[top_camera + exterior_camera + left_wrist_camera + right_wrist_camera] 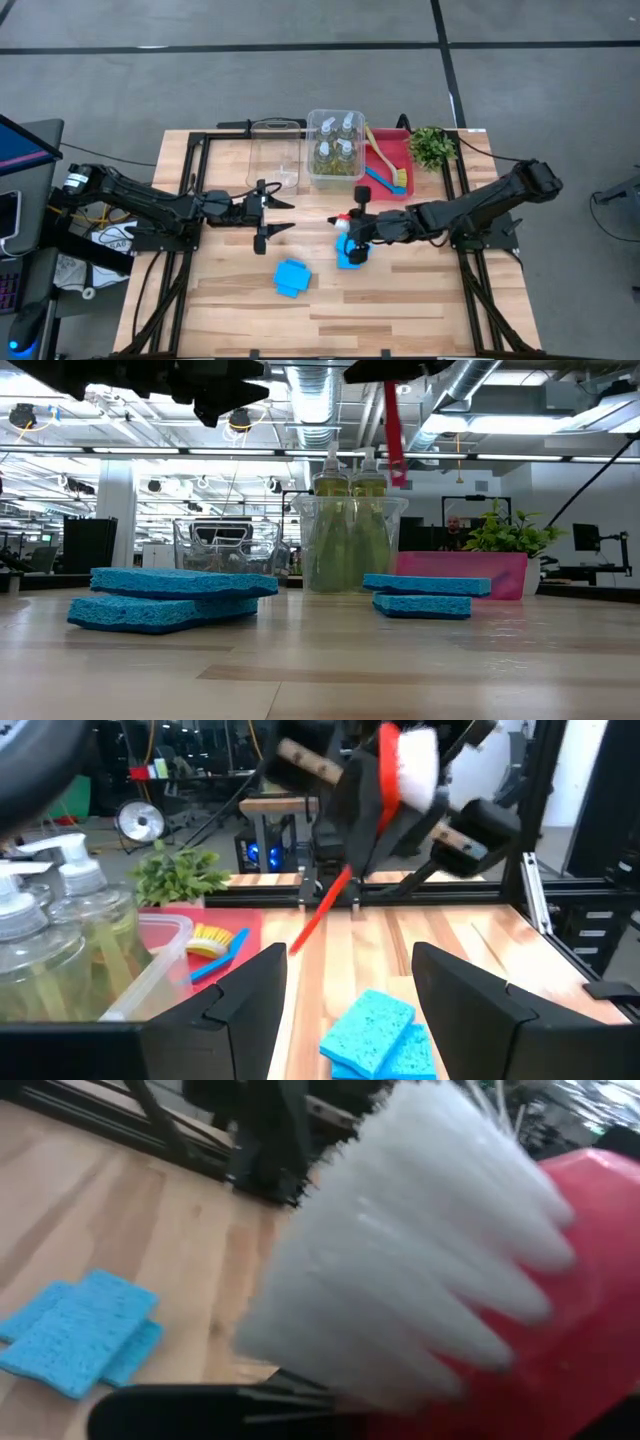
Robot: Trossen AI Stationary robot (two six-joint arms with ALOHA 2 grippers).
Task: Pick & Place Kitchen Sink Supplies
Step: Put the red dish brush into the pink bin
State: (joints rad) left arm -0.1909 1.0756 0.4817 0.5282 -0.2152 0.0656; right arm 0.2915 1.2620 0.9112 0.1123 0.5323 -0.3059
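My right gripper (350,226) is shut on a red brush (383,782) with white bristles, above a pair of stacked blue sponges (350,254) at mid-table. The bristles (420,1250) fill the right wrist view. My left gripper (285,216) hovers open to the left, facing the brush, its fingers (240,995) wide apart. A second pair of sponges (292,277) lies flat nearer the near edge. Several bottles of yellow-green liquid (335,147) stand in a clear bin. A yellow and a blue brush (388,177) lie in the red bin (392,142). My right gripper holds the red brush at its head end (385,790), just below the white bristles (415,765); the gripper's body hides how the fingers meet it. The brush is lifted clear. Its handle (320,915) hangs slanting down below the gripper, its tip above the table.
An empty clear bin (275,152) stands left of the bottle bin at the far edge. A small green plant (432,147) sits right of the red bin. Dark frame rails (185,260) run along both table sides. Bare wood lies toward the near edge.
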